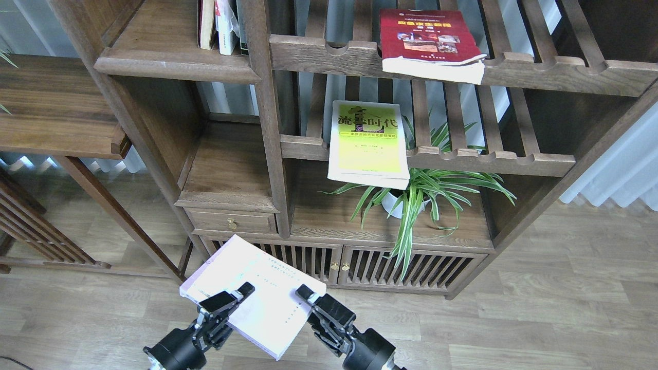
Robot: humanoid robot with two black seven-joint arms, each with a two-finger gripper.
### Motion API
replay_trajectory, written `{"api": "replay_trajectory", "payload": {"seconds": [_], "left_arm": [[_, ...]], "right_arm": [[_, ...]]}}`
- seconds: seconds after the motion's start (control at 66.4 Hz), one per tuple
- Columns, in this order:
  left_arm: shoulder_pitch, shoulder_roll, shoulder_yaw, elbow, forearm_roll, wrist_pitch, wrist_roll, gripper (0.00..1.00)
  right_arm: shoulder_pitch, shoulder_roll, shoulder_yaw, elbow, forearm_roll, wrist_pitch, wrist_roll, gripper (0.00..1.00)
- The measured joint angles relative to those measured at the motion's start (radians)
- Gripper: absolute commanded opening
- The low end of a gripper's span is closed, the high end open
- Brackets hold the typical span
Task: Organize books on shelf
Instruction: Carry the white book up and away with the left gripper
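So both arms are low in the head view with the pale lavender-white book (257, 293) between them, held out flat over the wood floor (514, 318) in front of the bookcase's slatted cabinet doors (360, 264); the left end effector (226, 300) is clamped onto the book's near left edge, one finger lying on top of the cover; the right end effector (308, 298) sits at the near right edge with a finger on the cover too, but I honestly cannot tell if it's actually pinching the book or just resting against it.

The other two books are up on the slatted racks; the dark red book (429, 43) lies flat on the upper slatted rack (565, 72), its page edge hanging over the notched front rail; the yellow-green book (369, 144) with the black Chinese title lies on the lower slatted rack (488, 159), also sticking out past the rail, right above the spider plant (426, 192) in its white pot.

The solid shelf (169, 49) is top left, dark brown with a rounded front lip; a few upright books (220, 25) stand at its back right corner, the rest of the board bare; a small drawer (231, 222) with a brass knob sits lower down, just above the held book.
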Motion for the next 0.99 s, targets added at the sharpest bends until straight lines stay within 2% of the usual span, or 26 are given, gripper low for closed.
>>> {"api": "replay_trajectory", "payload": {"seconds": [0.392,0.648,0.798,0.994], "left_arm": [[0.012,0.372,-0.285,-0.009,-0.002,0.000,0.010,0.03],[0.002,0.594,-0.468,-0.009,-0.058,0.000,-0.001,0.03],[-0.057,0.716,-0.533,-0.008,-0.086,-0.001,0.000,0.03],[-0.197,0.840,-0.529,-0.003,-0.085,-0.001,0.020,0.04]], "right_arm": [[0.000,-0.010,-0.005,-0.060,-0.001,0.000,-0.002,0.99],[0.019,-0.010,-0.006,-0.083,-0.004,0.000,-0.007,0.99],[0.020,-0.007,-0.006,-0.089,-0.004,0.000,-0.007,0.99],[0.020,0.000,-0.006,-0.089,-0.004,0.000,-0.006,0.99]]}}
